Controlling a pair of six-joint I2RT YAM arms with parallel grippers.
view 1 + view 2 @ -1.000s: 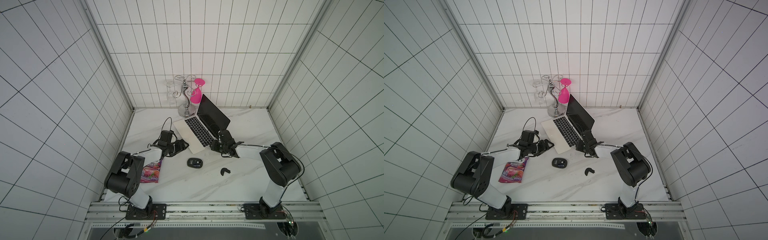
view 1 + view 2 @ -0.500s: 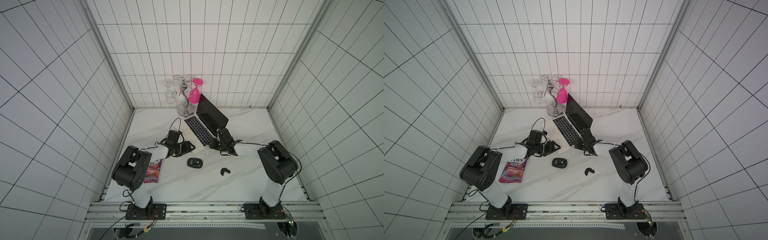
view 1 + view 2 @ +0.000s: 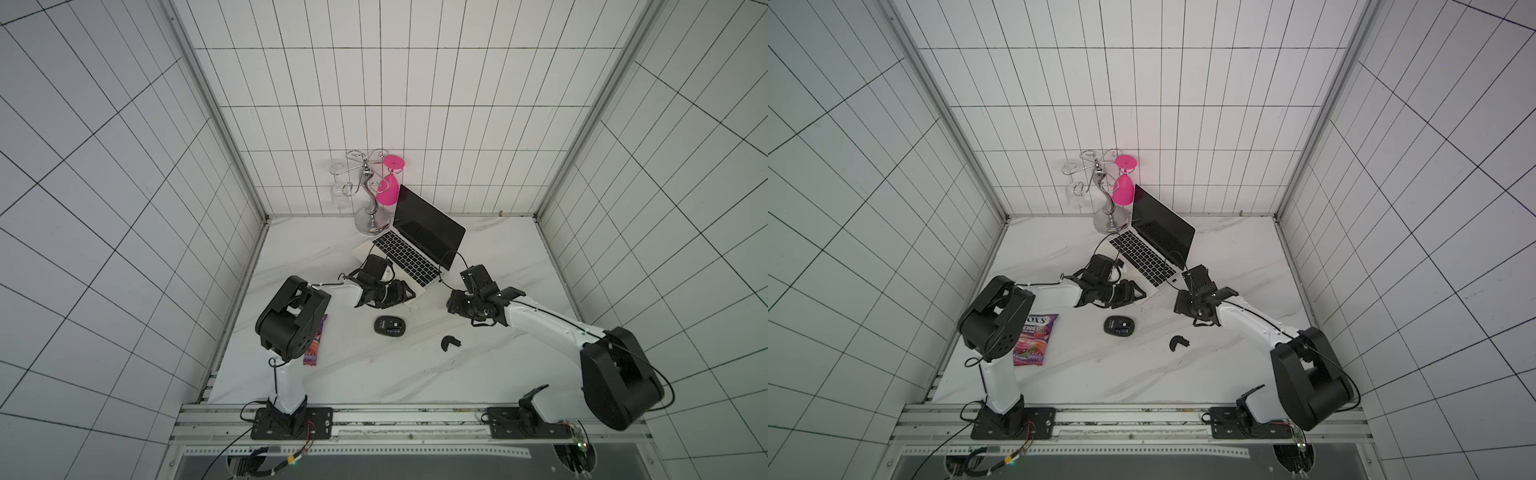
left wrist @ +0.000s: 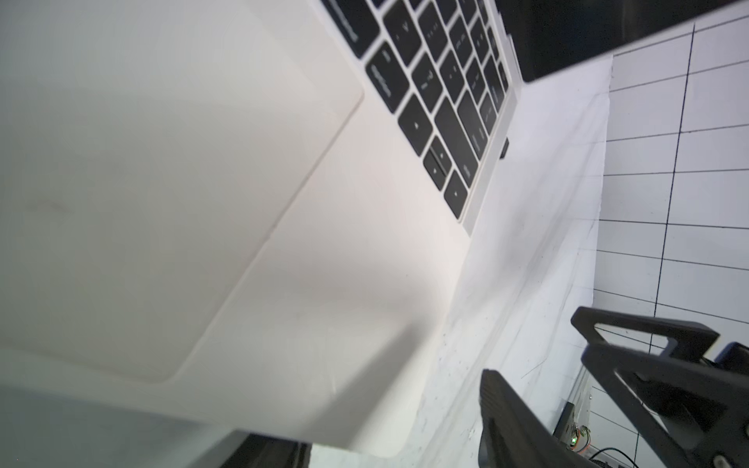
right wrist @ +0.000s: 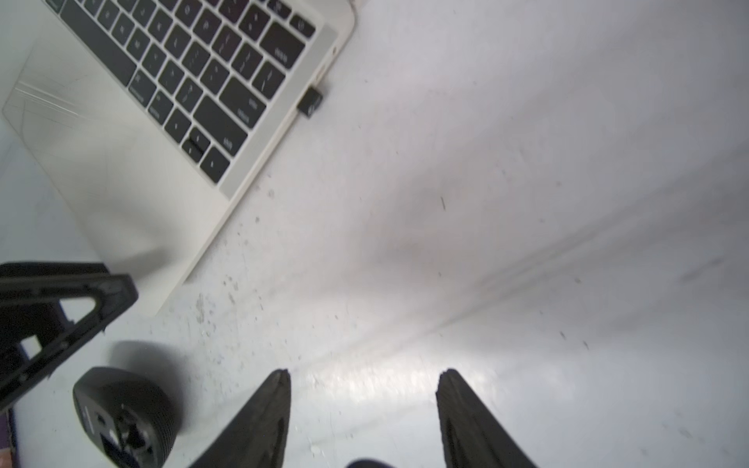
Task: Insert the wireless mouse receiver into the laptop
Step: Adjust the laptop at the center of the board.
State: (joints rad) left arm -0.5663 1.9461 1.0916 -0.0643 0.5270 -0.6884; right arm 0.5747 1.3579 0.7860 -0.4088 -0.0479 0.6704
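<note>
The wireless mouse receiver (image 5: 310, 101) sits plugged into the laptop (image 5: 133, 170), upper left of the right wrist view. Your right gripper (image 5: 364, 377) is released and empty. The left gripper (image 3: 404, 291) straddles the laptop's corner, and I cannot tell whether it grips. Insertion looks finished, so retreat gently.

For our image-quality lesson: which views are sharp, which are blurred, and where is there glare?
In both top views, sharp and evenly lit; in the left wrist view, the slim silver-white laptop is out of focus up close; in the right wrist view, its black keys are smeared and a glare patch sits on the white marble table at the right tool.
</note>
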